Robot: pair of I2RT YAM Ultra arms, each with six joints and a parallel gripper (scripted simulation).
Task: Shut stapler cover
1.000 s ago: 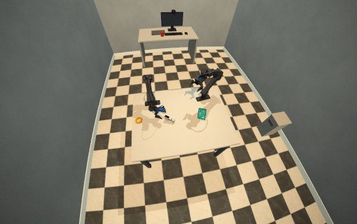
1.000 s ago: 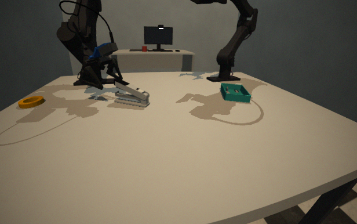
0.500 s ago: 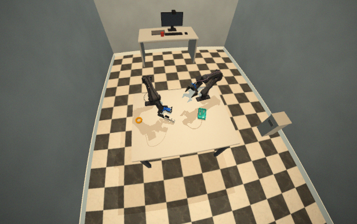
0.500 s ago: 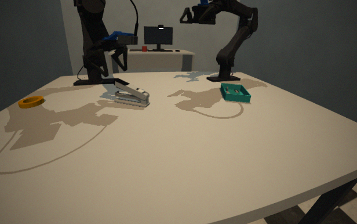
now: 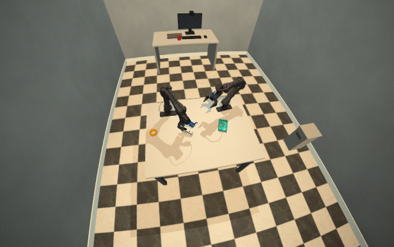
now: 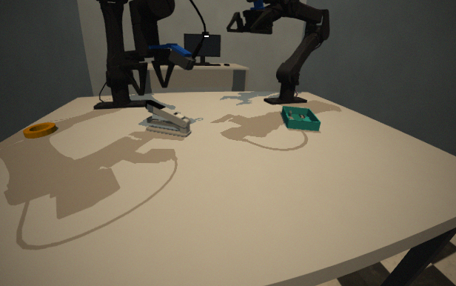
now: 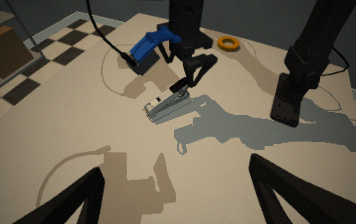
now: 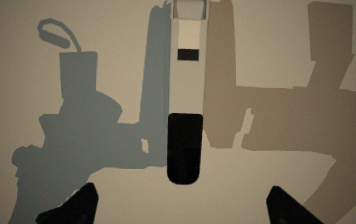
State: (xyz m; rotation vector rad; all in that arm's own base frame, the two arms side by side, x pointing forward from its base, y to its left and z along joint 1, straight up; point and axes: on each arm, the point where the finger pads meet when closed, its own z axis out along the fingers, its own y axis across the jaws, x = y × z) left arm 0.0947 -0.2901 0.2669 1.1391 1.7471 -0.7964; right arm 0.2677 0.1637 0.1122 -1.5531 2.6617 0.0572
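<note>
The grey stapler (image 6: 168, 123) with a black rear end lies on the table, its cover down low over the base at a slight slant. It also shows in the left wrist view (image 7: 167, 104) and in the right wrist view (image 8: 186, 100). The stick of staples is hidden; I cannot tell whether it sits on the rail. My right gripper (image 6: 163, 74) (image 8: 183, 193) is open and empty, a little above the stapler's rear end, fingers apart from it. My left gripper (image 6: 237, 22) is open and empty, high above the table's far side, well away from the stapler (image 7: 180, 200).
A teal tray (image 6: 300, 118) with small items inside sits near the left arm's base. An orange ring (image 6: 39, 130) lies at the table's edge beyond the right arm. Both arm bases stand at the far side of the table.
</note>
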